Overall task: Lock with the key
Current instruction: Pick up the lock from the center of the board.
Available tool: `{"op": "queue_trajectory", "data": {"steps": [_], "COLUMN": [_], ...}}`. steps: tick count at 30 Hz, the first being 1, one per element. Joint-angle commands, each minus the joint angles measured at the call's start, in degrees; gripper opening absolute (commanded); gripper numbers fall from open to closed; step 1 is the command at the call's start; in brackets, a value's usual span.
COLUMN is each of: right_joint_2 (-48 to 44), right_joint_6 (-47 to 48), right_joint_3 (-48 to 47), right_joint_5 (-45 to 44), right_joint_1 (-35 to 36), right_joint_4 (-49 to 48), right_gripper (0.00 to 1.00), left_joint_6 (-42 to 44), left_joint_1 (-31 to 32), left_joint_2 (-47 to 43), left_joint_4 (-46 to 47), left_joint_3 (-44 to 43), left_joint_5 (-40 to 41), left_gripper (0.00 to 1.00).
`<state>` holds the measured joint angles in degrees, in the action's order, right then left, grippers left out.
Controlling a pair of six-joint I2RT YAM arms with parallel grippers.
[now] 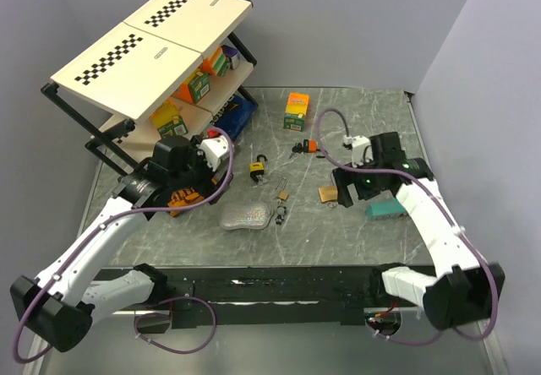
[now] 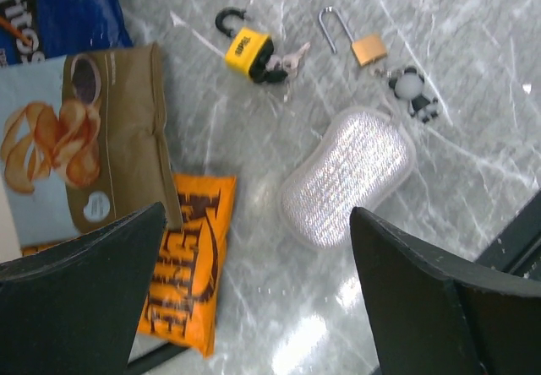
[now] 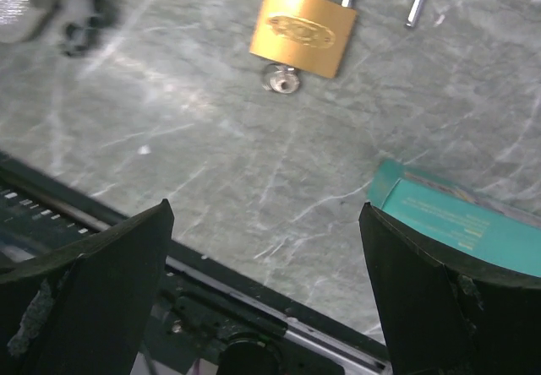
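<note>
1 brass padlock (image 3: 303,29), beyond right gripper (image 3: 266,214), fingers (image 3: 93,282) spread

brass padlock (image 3: 303,30): shackle cropped | teal box (image 3: 461,223): cropped right

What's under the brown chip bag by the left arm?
An orange snack packet pokes out from beneath the chip bag. How far it runs underneath, and anything else there, is hidden.

The padlock (image 2: 248,52) is yellow, the box (image 3: 473,227) teal, the table (image 3: 211,138) veined grey
</note>
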<state>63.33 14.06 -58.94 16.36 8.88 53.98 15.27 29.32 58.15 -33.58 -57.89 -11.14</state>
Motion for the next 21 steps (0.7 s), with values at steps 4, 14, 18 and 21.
{"op": "queue_trajectory", "data": {"steps": [4,14,18,21], "right_joint_2": [7.6,19.4,24.0,27.2], "right_joint_6": [-6.7,-13.1,-13.9,-15.7], "right_joint_3": [2.7,4.2,3.0,1.9], "right_joint_5": [-11.7,-14.0,-14.5,-14.0], "right_joint_1": [7.4,8.6,8.7,8.7], "right_joint_4": [-10.8,-21.6,-24.2,-24.7], "right_gripper": [1.0,1.0,1.0,1.0], "left_joint_6": [-5.6,-14.2,-21.7,-26.9], "left_joint_1": [0.4,0.4,0.4,0.3], "left_joint_2": [4.2,8.1,9.2,10.2], "left_joint_4": [14.5,21.1,25.2,26.6], "left_joint_3": [-0.5,0.8,1.7,1.4], "left_joint_5": [-1.1,-0.7,3.0,7.3], "left_gripper": [0.96,0.96,0.96,0.96]}}
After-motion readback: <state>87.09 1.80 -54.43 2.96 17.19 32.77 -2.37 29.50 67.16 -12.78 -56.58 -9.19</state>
